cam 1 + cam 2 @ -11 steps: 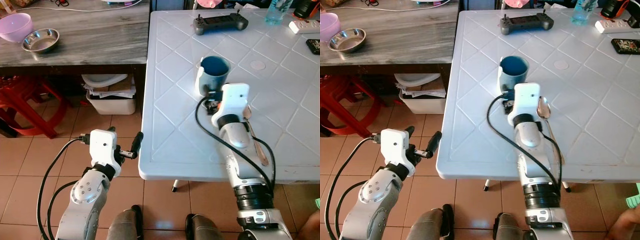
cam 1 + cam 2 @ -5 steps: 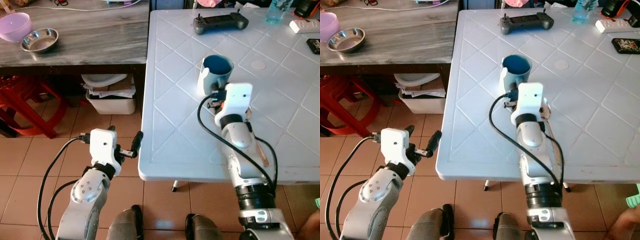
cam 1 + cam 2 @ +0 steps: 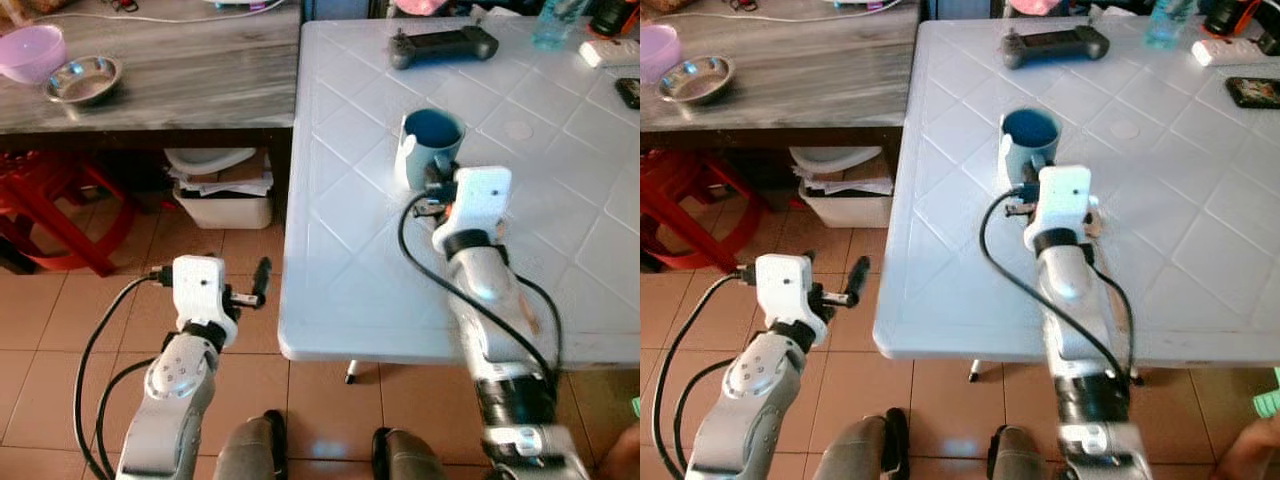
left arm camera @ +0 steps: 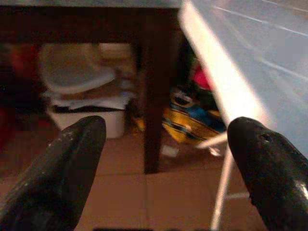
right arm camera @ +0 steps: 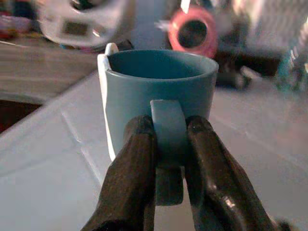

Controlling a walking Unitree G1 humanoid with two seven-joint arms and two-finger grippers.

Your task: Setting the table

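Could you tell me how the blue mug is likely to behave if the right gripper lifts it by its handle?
The blue mug looks rigid, so it should not flex. With the right gripper pinching only the handle, the body may swing or tilt sideways. Its smooth, glossy-looking surface could slip between the fingers.

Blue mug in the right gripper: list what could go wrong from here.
1. The right gripper pinches the blue mug only by its handle, so the mug might swing or tip if lifted quickly.
2. A spoon lies on the white table partly under the right arm; a careless move could knock it.
3. The left gripper, open, hangs beside the table edge and could bump it if the robot steps forward.
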